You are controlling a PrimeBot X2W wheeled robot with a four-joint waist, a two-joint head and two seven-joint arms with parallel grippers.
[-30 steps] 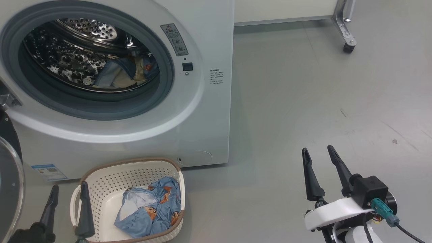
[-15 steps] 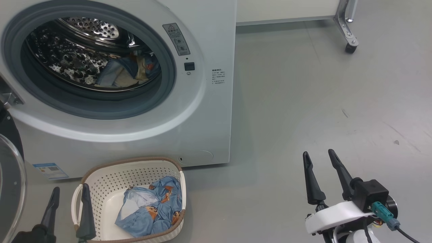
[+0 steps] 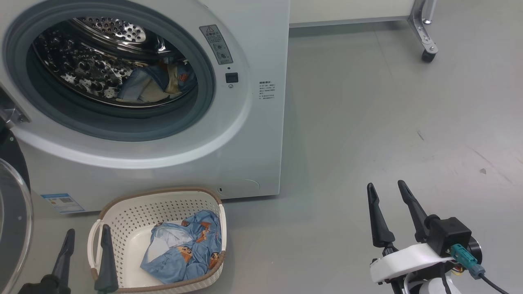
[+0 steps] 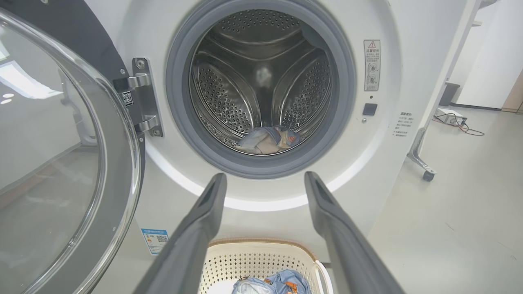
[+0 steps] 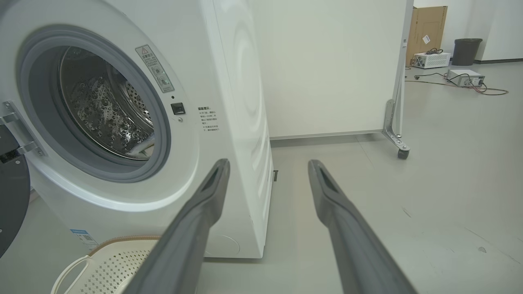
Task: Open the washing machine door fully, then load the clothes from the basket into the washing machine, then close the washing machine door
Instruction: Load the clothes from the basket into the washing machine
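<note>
a: where are the clothes now?
b: the clothes [image 3: 184, 249] lie in the basket [image 3: 163, 194], at its right side, just before the washing machine [image 3: 253, 134]. another garment [image 3: 151, 83] is already in the drum [image 4: 229, 94].
a: what changed in the last second?
b: almost nothing. only the camera shifted a little; the clothes lie as before. the left claw [image 3: 88, 228] hangs released at the basket's left rim. the right claw [image 3: 385, 184] is released too, well apart.
a: and the washing machine door [image 4: 61, 163]?
b: wide open. loading is half done, i think. perhaps one piece remains, but the folds hide it.
</note>
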